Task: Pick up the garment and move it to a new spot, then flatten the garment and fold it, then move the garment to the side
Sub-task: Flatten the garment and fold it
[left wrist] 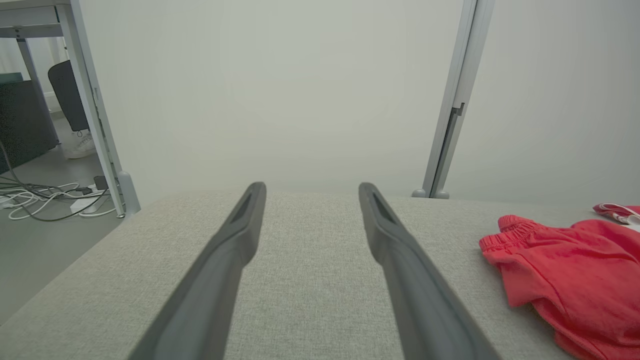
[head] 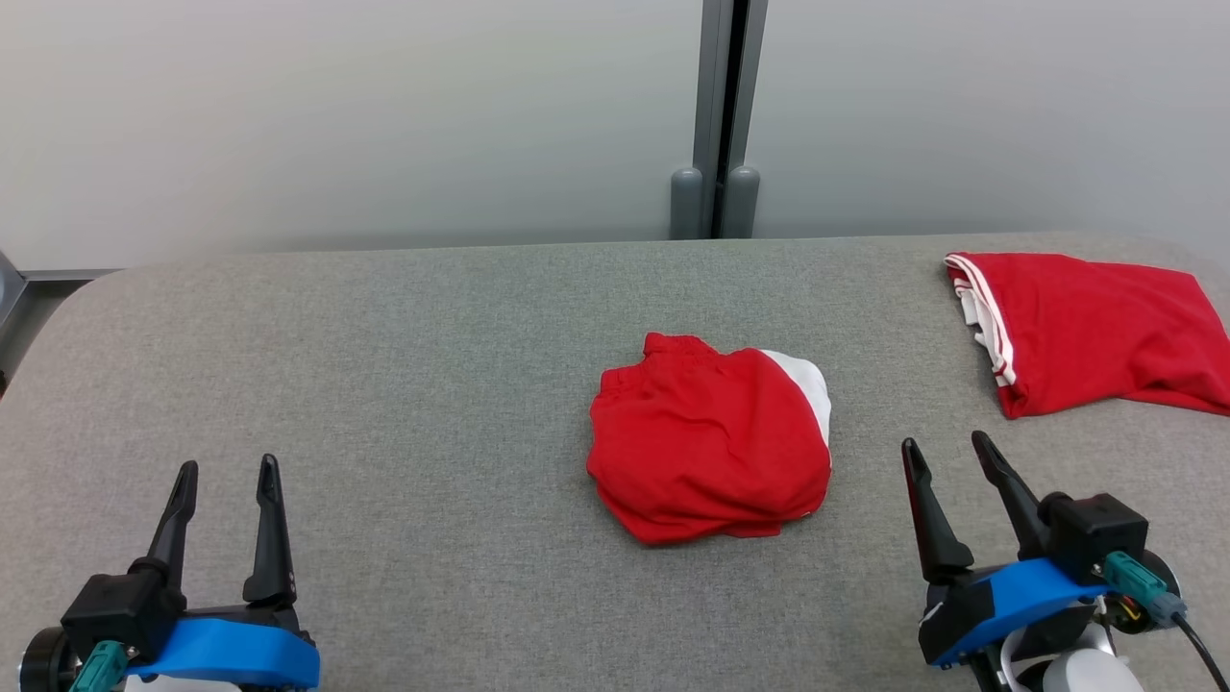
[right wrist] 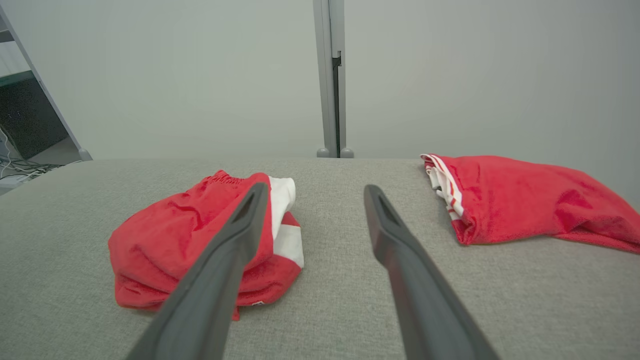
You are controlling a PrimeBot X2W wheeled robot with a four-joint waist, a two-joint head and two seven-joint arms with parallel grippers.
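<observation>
Holding left gripper [head: 228, 464] lower left, right gripper [head: 945, 442] lower right, both jaws wide and empty, ready to reach in; crumpled red garment [head: 709, 442] lies frame centre on counter [head: 432, 384], pickup not begun.

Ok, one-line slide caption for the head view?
Open left gripper and open right gripper flank crumpled red shorts on the grey padded table; second red garment far right.

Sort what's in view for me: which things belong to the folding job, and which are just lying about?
For the job:
- crumpled red garment, middle of the table
- left gripper and right gripper, both open and empty

Lying about:
- striped red garment at the far right, seemingly already folded aside
- grey post behind the table
- floor cables
</observation>
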